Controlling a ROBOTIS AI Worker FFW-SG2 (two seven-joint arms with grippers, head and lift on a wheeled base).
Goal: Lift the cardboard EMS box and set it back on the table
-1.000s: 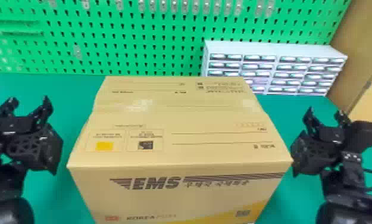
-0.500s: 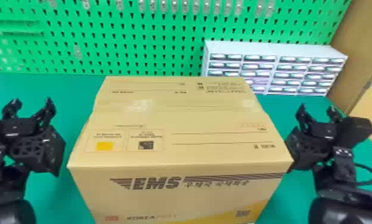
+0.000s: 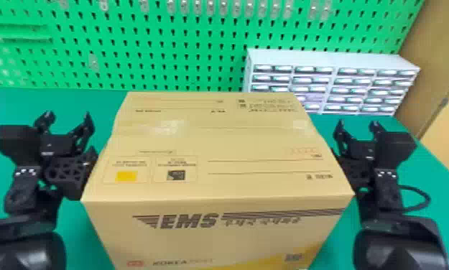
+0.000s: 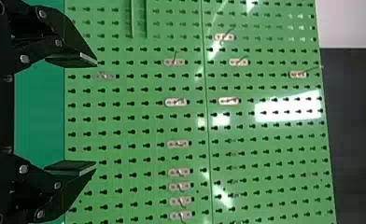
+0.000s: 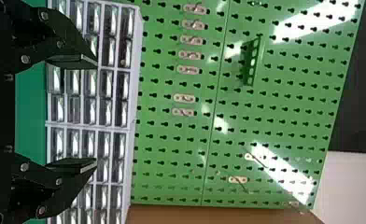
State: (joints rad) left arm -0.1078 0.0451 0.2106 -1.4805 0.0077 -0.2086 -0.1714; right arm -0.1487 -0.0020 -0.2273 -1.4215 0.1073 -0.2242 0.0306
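Note:
The cardboard EMS box [image 3: 212, 143] sits on the green table [image 3: 90, 102] in the middle of the head view, its printed front toward me. Close against its left side is my left gripper [image 3: 67, 120], fingers pointing to the back and spread with nothing between them. My right gripper [image 3: 358, 129] stands at the box's right side in the same pose, also open; part of its mount is hidden behind the box edge. In the left wrist view the left gripper [image 4: 96, 114] has its two fingers wide apart. The right wrist view has the right gripper [image 5: 97, 114] just as wide.
A white drawer cabinet [image 3: 334, 64] stands behind the box at the back right. The green pegboard [image 3: 126, 43] rises along the table's back edge, with small hooks on it. A brown panel [image 3: 446, 125] borders the table's right side.
Both grippers have moved inward, the left one to the right and the right one to the left, up to the box's sides. The box looks to be in the same place.

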